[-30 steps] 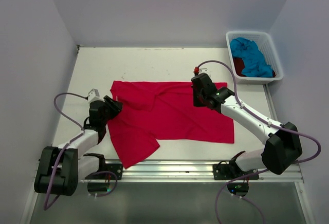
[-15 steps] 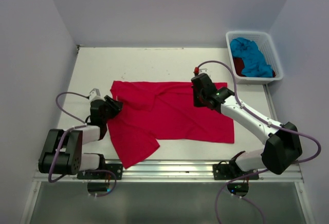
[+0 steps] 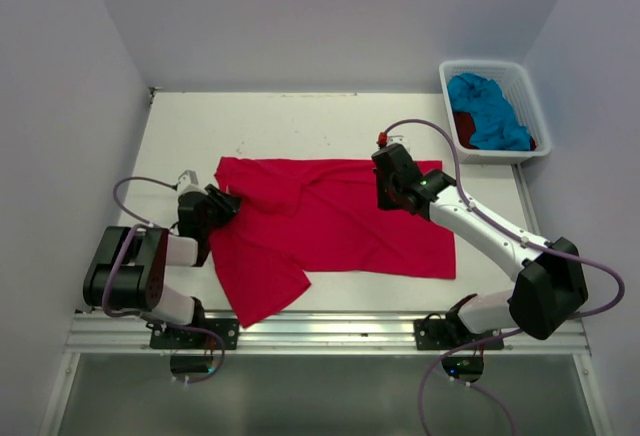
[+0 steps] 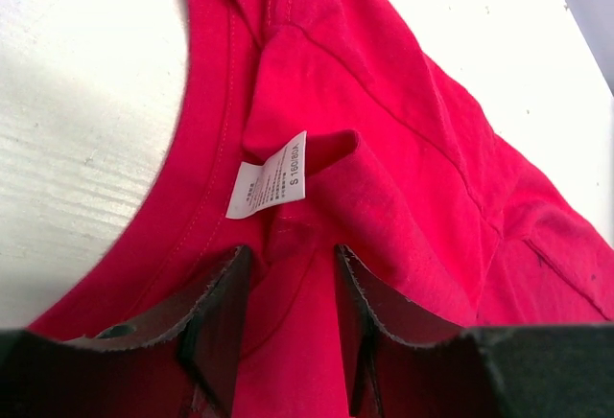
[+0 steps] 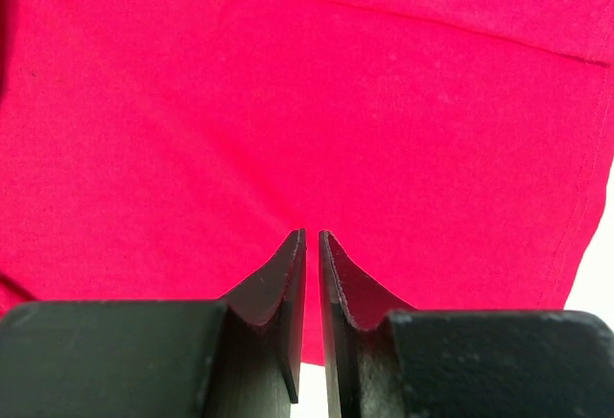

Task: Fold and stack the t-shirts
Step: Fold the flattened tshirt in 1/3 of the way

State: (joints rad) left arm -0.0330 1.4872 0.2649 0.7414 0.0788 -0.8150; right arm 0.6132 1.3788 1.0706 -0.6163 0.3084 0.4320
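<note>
While the red-pink t-shirt point(image 3: 330, 221) lies spread on the surface point(image 3: 300, 126), the left end effector point(image 4: 288, 255) stands released astride its collar point(image 4: 206, 150) (beside the label point(image 4: 267, 176)), probably to seize a fold edge; the right end effector point(image 5: 311, 236), nearly clenched, hovers above the cloth, grip uncertain.

The spread t-shirt point(image 3: 330, 221) is a plain bright red-pink with no pattern, and its stitching matches the cloth. Its neck label point(image 4: 267, 176) is white with small dark print. In the white basket point(image 3: 480, 63) lie a turquoise blue t-shirt point(image 3: 488, 106) and a dark red t-shirt point(image 3: 463, 124). The worktop point(image 3: 300, 121) is white with a few dark specks. The left end effector point(image 4: 290, 255) and right end effector point(image 5: 312, 236) are matt black. The arms point(image 3: 490, 231) are white and black, with pale lilac cables point(image 3: 418, 119).
</note>
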